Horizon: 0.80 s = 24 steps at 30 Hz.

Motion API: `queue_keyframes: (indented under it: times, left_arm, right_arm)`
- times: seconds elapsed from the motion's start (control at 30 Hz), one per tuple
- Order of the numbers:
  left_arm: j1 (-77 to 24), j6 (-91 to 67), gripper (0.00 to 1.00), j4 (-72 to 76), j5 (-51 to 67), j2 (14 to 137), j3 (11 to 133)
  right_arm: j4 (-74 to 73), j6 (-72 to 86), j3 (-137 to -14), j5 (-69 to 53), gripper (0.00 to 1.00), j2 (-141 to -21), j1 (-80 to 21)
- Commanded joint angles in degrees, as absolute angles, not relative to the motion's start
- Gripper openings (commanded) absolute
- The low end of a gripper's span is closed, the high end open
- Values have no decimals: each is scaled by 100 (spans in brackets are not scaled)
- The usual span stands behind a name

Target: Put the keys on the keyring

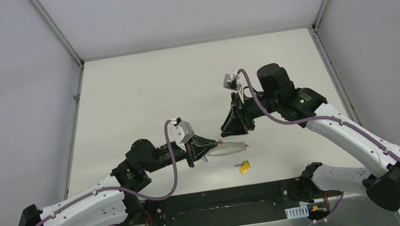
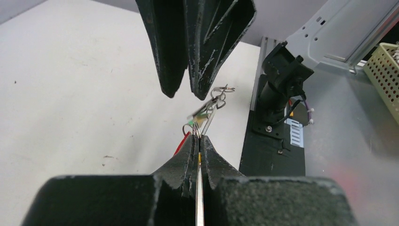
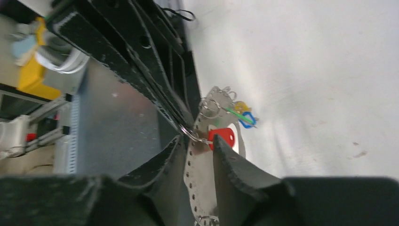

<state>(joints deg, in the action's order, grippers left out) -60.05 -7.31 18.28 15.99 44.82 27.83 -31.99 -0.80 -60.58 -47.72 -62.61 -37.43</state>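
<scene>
Partway, by my read. The counter (image 1: 152,96) carries one loose yellow key (image 1: 244,167), lying near the arm bases just beside and below the hoop, so at least that one is left to thread. The keyring (image 1: 229,147) is up off the counter, held roughly level between the two arms. A red key (image 3: 223,136) hangs at its rim by a small split ring, and a green key (image 3: 234,112) with a blue bit sits just past it. Both look to be on the hoop already, though the blur stops me confirming the green one. More small wire rings (image 3: 209,106) cluster at the band's edge. No black key in view. Left claw (image 2: 199,146): jaws together, clamped on the red key's small split ring, with the keys dangling just beyond its tips. Right claw (image 3: 200,146): jaws partly apart. In its own wrist view the perforated band sits in the gap between the fingers. From the left wrist view the tips stand just beside the wire rings with nothing clearly between them. Can't tell whether its pads actually bear on the band. Next job is likely closing the right claw on the hoop.
</scene>
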Motion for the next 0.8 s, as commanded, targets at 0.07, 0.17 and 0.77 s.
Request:
queue_keyframes:
  times: [0.07, 0.17, 0.77]
  left_arm:
    - [-6038, -714, 0, 3255, 1899, 4225, 2608]
    - [-6043, -707, 0, 3340, 1945, 4201, 2588]
    - [-6039, -829, 0, 3885, 1903, 4268, 2495]
  right_arm:
    - [-2396, 248, -6013, -5882, 27, -6244, -3701]
    - [-2391, 264, -5997, -5847, 26, -6253, -3674]
    - [-1912, 358, -5762, -6495, 14, -6235, -3672]
